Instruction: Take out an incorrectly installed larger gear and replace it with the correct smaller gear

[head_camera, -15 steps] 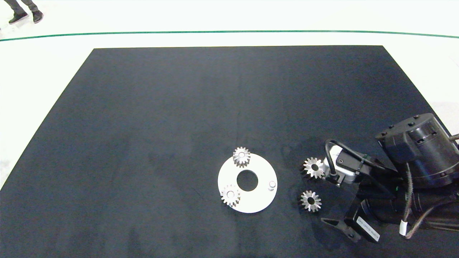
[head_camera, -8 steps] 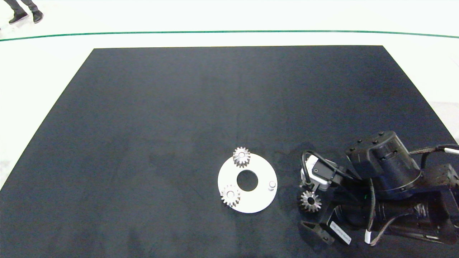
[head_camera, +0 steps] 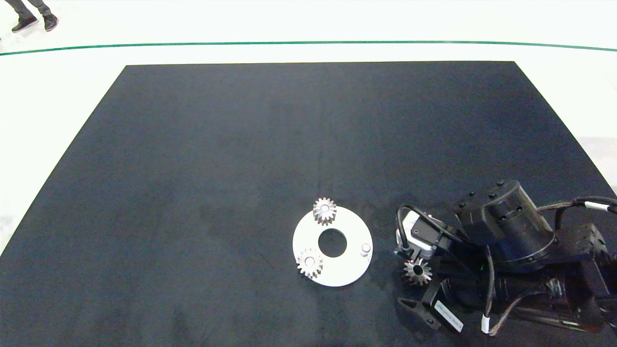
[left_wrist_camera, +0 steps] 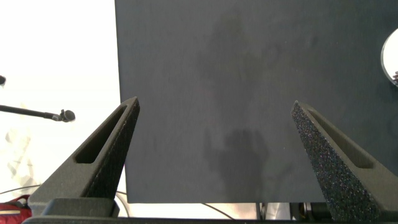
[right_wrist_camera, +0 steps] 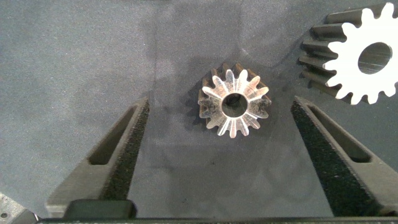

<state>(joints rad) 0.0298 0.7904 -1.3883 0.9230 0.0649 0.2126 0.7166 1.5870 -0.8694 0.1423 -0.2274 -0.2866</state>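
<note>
**Beside the white disc, my right pincer straddles the smaller gear**

Just off the white disc [head_camera: 348, 273], on the side where its bare peg [head_camera: 366, 248] stands, the smaller gear [head_camera: 417, 271] lies flat on the black table [head_camera: 241, 144], bore upward, apart from the disc's rim. My right pincer [right_wrist_camera: 219, 102] is spread wide around it. One grey finger [right_wrist_camera: 121, 155] stands on each side of the gear and neither touches its pointed teeth. The arm behind it reaches in from the table's edge farthest from the disc on that peg side.

The larger gear [right_wrist_camera: 359, 59] lies flat just beside the smaller one, outside my right fingers and clear of them. In the head view my wrist camera housing covers it, so I cannot say from there how close it sits to the disc.

On the disc itself two compact gears sit at the rim. One [head_camera: 325, 210] is on the far side of the centre hole and the other [head_camera: 309, 263] is on the near side, away from the peg.

My left pincer [left_wrist_camera: 214, 106] is also spread, gripping nothing. It hangs over the table's border well away from the disc, whose rim just shows at the edge of that wrist view.
</note>
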